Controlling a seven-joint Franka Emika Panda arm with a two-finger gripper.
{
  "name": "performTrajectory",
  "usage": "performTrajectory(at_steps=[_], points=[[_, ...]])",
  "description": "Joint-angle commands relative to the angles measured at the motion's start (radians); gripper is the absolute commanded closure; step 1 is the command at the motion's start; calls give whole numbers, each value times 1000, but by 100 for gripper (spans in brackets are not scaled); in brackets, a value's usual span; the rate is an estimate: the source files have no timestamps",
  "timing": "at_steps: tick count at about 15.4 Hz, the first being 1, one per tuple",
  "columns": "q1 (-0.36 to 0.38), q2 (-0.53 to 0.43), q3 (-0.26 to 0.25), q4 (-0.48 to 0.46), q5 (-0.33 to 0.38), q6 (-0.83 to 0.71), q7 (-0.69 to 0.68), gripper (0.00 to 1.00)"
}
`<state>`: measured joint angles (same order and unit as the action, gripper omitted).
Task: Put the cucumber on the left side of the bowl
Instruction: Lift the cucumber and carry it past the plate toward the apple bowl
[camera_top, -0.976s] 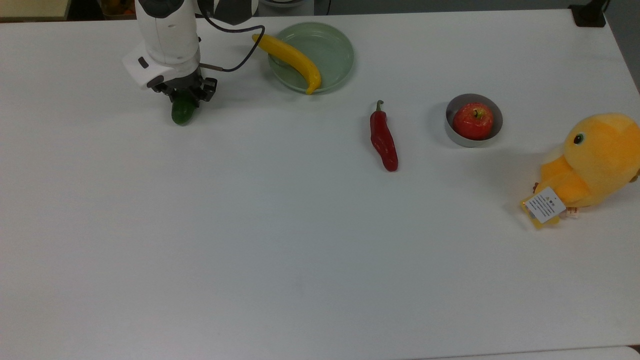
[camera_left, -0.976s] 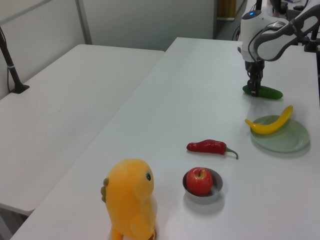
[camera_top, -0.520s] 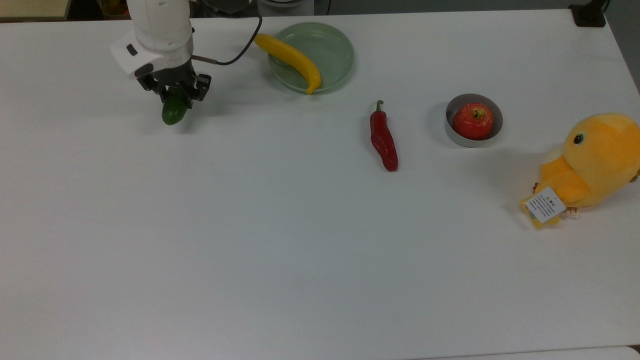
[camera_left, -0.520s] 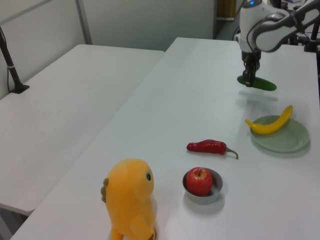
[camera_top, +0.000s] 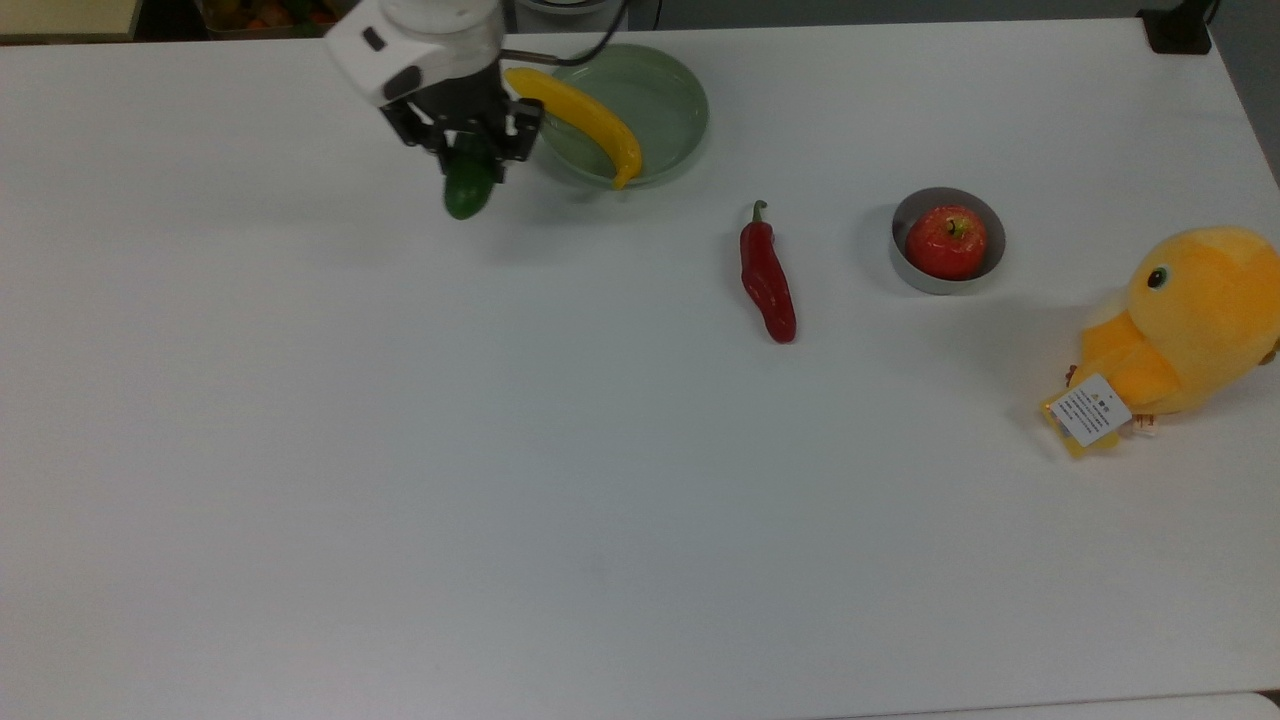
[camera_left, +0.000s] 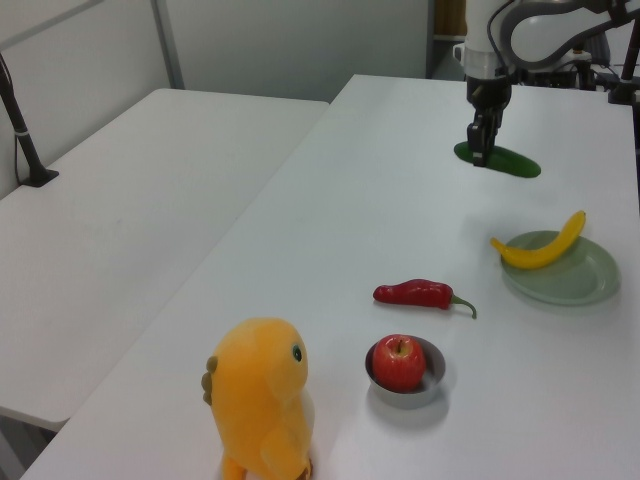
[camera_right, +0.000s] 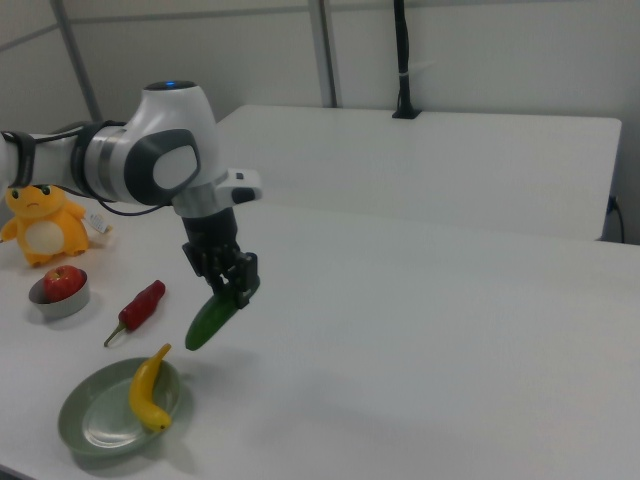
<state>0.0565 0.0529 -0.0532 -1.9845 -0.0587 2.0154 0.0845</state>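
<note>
Dark green, the cucumber hangs clamped in the hand, just left of the green dish in the top view. In the right view it is clear of the table, the bowl far left.

The gripper is holding the cucumber above the table, near its far edge in the top view, just off the top view's left of the dish. The banana is lying across the dish's rim. Toward the top view's right the chili is lying, then the bowl holding an apple, then the plush toy sitting at the right edge.
</note>
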Motion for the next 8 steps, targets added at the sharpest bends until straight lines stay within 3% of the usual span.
performTrajectory(at_steps=[1, 8], points=[[2, -8, 56, 7, 26, -58, 99, 88], [6, -16, 153, 9, 28, -96, 187, 89]])
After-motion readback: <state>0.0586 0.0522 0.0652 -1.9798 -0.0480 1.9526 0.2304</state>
